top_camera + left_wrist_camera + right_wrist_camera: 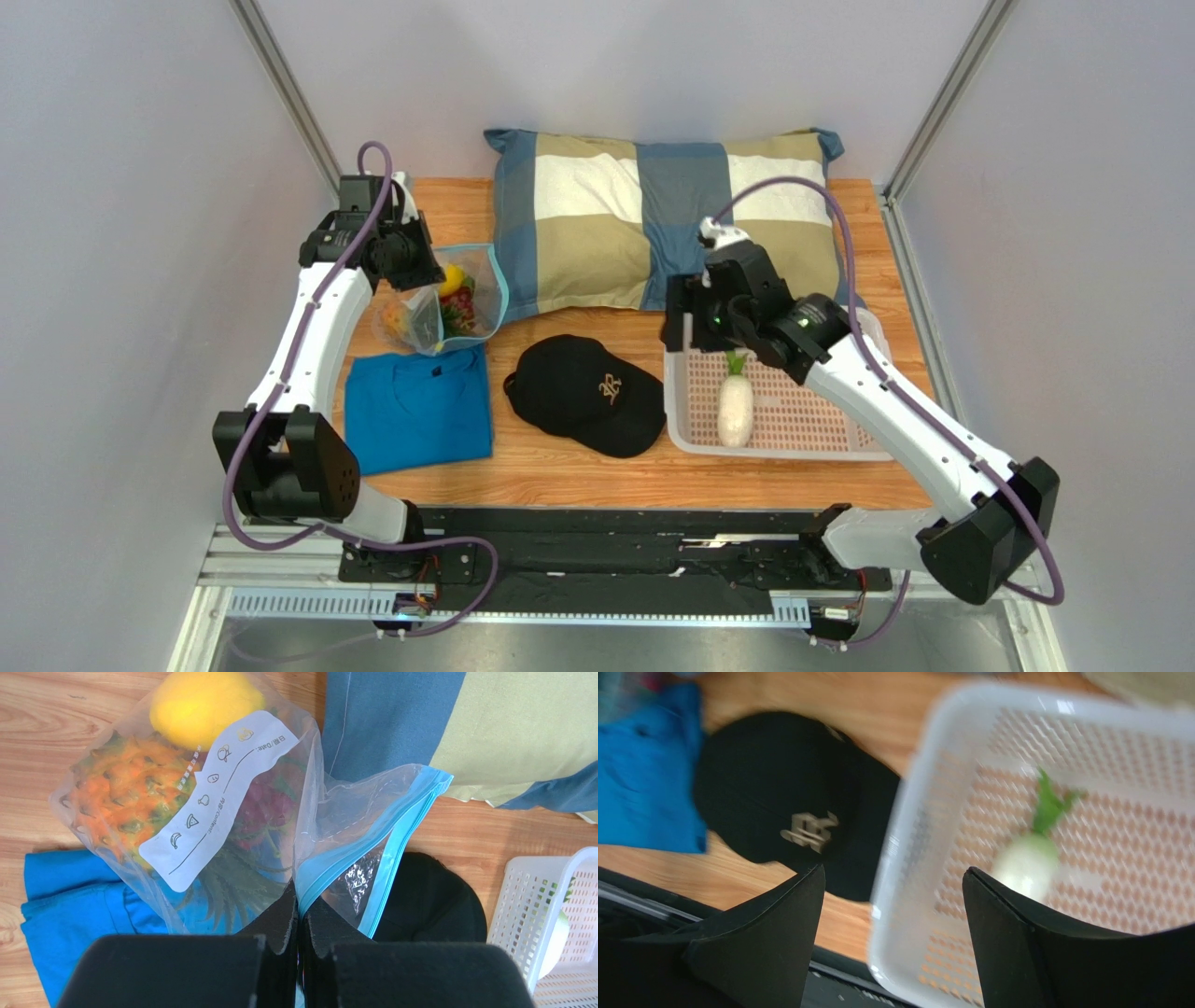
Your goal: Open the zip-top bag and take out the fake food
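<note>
The zip-top bag (231, 812) hangs over the table at the left, just in front of the pillow (659, 217). Its teal zip strip is parted, so you can judge the opening step done. Your left gripper (302, 906) is clenched on one lip of the mouth, with the pouch sagging below it. Through the plastic you see the orange pineapple (126, 798), the yellow lemon (203, 703) and something dark red that looks like the grapes (270, 805); you cannot pick out the chili.

The cream-white vegetable (734, 406) is already out, lying in the white basket (814, 413) on the right side. Your right gripper (892, 875) hovers over it with its fingers spread and nothing between them.

So you are mid-way through the removal step: one piece out, most of the food in the bag. The next move calls for bringing the right arm across, over the black cap (582, 392), to the bag's mouth. Keep the left pinch firm and the mouth turned towards the incoming arm, because floppy plastic may fold closed. The dark red piece sits nearest the opening in the wrist view, so it looks the easiest pick; the lemon's round shape may slip.
</note>
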You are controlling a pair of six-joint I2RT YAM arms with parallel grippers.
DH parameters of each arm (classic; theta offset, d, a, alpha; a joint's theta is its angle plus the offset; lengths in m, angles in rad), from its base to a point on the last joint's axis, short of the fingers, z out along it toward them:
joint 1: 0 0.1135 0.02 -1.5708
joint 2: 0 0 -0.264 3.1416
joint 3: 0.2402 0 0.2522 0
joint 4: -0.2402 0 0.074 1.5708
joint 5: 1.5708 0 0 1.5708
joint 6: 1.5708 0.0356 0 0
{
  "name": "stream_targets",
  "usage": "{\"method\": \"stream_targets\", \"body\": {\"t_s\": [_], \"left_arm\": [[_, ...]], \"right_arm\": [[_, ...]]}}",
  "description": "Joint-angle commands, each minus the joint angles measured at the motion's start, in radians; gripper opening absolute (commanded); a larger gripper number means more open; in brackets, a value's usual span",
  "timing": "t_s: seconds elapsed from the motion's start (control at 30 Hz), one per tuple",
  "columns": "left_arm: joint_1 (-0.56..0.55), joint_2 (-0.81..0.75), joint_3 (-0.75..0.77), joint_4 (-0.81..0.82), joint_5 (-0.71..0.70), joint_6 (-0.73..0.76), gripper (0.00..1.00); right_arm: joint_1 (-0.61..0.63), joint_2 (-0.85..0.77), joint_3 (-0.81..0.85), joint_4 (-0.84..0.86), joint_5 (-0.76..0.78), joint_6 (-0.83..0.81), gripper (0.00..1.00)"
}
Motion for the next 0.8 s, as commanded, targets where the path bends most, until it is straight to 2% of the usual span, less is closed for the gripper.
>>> {"method": "stream_targets", "body": {"t_s": [0.0,0.27,0.33,0.47,0.57,0.77], "left_arm": [[0.004,-0.058,-0.023,0.037,0.02,0.001,0.0],[0.004,-0.062,-0.028,0.039,0.032,0.006,0.0],[0.004,-0.064,-0.028,0.039,0.029,0.004,0.0],[0.004,-0.059,-0.018,0.036,0.046,0.006,0.0],[0.004,-0.059,-0.014,0.034,0.047,0.003,0.0],[0.004,-0.067,-0.009,0.027,0.047,0.001,0.0]], "right_arm": [[0.108,0.153,0.128,0.286,-0.015,0.024,0.75],[0.223,0.601,0.536,0.566,-0.26,0.101,0.68],[0.246,0.721,0.622,0.587,-0.285,0.116,0.65],[0.276,0.862,0.789,0.657,-0.367,0.182,0.59],[0.299,0.951,0.858,0.663,-0.408,0.201,0.6],[0.311,1.016,0.837,0.748,-0.425,0.262,0.61]]}}
